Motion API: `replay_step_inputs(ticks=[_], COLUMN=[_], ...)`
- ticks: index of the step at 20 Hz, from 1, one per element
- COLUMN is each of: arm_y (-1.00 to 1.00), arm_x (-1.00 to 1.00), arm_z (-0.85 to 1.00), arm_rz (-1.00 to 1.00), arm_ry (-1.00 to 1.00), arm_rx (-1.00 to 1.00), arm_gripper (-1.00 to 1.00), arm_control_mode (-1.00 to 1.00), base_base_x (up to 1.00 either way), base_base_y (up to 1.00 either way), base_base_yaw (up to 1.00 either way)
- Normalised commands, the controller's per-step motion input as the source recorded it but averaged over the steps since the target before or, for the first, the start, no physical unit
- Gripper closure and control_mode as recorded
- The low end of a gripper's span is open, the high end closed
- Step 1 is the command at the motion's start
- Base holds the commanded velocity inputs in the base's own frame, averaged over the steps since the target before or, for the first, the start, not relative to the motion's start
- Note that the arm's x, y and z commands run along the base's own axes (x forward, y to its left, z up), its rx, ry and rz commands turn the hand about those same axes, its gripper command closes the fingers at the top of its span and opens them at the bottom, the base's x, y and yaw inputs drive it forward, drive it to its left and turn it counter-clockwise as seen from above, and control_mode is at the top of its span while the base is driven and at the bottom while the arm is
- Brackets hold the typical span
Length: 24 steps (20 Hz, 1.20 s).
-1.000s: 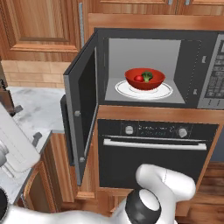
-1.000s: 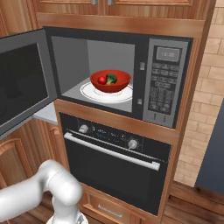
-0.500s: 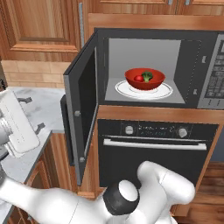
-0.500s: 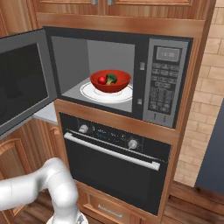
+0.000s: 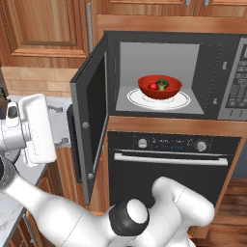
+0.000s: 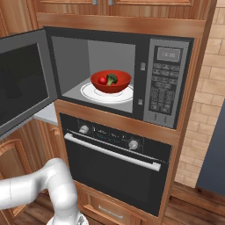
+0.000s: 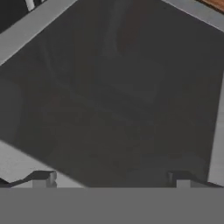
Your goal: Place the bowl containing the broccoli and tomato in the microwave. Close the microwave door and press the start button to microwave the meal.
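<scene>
The red bowl (image 5: 159, 88) (image 6: 110, 81) sits on the white turntable plate inside the microwave (image 5: 173, 53) (image 6: 169, 83). In it lie the broccoli (image 5: 163, 84) (image 6: 112, 79) and the tomato (image 5: 153, 86) (image 6: 102, 81). The microwave door (image 5: 91, 125) (image 6: 22, 88) stands swung out to the left. My gripper (image 5: 61, 126) (image 7: 111, 177) is at the left, behind the door's outer face and pointing at it. Its fingers stand wide apart and hold nothing. The door's dark window (image 7: 118, 96) lies close ahead in the hand view.
Below the microwave is a black oven (image 5: 173, 164) (image 6: 114, 171) with knobs and a horizontal silver handle. A pale marble counter (image 5: 58, 120) lies left of the door. The keypad (image 6: 161, 90) is on the microwave's right. Wooden cabinets surround everything.
My hand has risen from the lower left and swung right, toward the outer face of the open door. The bowl and the door have not moved.
</scene>
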Motion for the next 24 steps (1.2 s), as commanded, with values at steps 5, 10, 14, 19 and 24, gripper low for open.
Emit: replay_step_inputs(ticks=[5, 10, 14, 19, 24], arm_y=[-1.0, -1.0, -1.0, -1.0, -1.0], arm_x=[-0.64, -0.19, -0.02, 0.05, 0.27], arm_z=[0.0, 0.11, 0.06, -0.01, -0.02], arm_rz=[-0.22, -0.15, -0.07, 0.0, 0.03], arm_ry=[-0.15, -0.13, -0.14, -0.12, -0.14], arm_rx=[0.05, 0.07, 0.16, 0.22, 0.19], arm_gripper=[-1.0, -1.0, -1.0, -1.0, -1.0], arm_control_mode=[-1.0, -1.0, -1.0, -1.0, -1.0], base_base_x=[0.0, 0.0, 0.0, 0.0, 0.0], base_base_y=[0.0, 0.0, 0.0, 0.0, 0.0], base_base_yaw=[0.0, 0.0, 0.0, 0.0, 0.0])
